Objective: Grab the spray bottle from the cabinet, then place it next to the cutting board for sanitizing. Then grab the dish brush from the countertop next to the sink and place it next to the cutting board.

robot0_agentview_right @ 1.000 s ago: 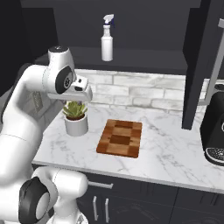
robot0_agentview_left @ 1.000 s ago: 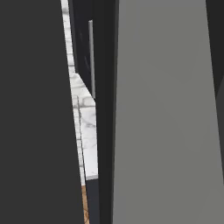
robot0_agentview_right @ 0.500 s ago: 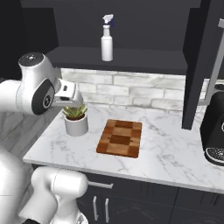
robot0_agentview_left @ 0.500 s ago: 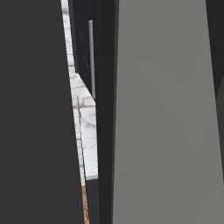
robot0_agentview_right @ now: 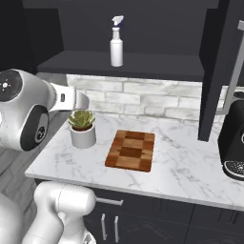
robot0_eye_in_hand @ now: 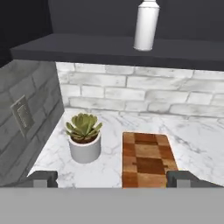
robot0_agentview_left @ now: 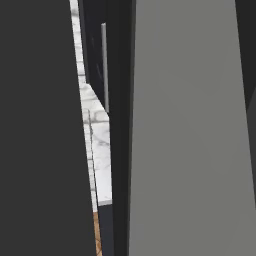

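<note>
In the hand view we see our gripper (robot0_eye_in_hand: 112, 179) with its two dark fingertips (robot0_eye_in_hand: 43, 178) set wide apart at the lower corners and nothing between them, so it stands spread and empty. Beyond the tips lies the cutting board (robot0_eye_in_hand: 148, 158), flat on the white marble countertop (robot0_eye_in_hand: 199, 135), and just to its left a small succulent in a white pot (robot0_eye_in_hand: 84, 139) (near the board, not touching it). A wall outlet (robot0_eye_in_hand: 22, 114) sits on the grey side wall. Above the brick backsplash (robot0_eye_in_hand: 144, 94), the spray bottle (robot0_eye_in_hand: 146, 26) stands upright on the shelf of the open cabinet (robot0_eye_in_hand: 87, 46). From the right base view we find the bottle on that shelf, above the board, the cabinet door (robot0_agentview_right: 220, 71) swung open and a black coffee machine (robot0_agentview_right: 234, 143) at the right edge.
</note>
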Controlling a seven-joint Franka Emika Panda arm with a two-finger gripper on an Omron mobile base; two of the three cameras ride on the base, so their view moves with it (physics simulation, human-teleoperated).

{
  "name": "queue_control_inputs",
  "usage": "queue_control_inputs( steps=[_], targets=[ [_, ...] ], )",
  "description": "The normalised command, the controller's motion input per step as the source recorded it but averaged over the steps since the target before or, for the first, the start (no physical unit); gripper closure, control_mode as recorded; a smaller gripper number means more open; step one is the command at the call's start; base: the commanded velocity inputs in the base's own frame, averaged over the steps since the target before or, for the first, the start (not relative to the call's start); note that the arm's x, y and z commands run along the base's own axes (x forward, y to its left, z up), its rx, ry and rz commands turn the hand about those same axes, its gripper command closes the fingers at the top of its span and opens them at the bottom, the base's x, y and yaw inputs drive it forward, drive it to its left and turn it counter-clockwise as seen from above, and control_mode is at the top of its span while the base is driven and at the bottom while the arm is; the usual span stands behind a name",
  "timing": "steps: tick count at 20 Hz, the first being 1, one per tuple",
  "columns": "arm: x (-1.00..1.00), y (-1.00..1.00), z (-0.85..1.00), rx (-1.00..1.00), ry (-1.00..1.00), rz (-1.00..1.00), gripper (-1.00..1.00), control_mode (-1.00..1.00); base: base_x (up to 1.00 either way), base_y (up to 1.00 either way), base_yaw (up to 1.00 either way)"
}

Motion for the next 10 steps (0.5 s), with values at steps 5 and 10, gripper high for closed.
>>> queue_control_inputs(
  steps=[5,10],
  targets=[
    [-0.03,-0.28,0.88,0.0,-0.32,0.0,-1.0,-1.0,0.0,0.0,0.0],
    [0.0,-0.19,0.8,0.0,-0.33,0.0,-1.0,-1.0,0.0,0.0,0.0]
  ],
)
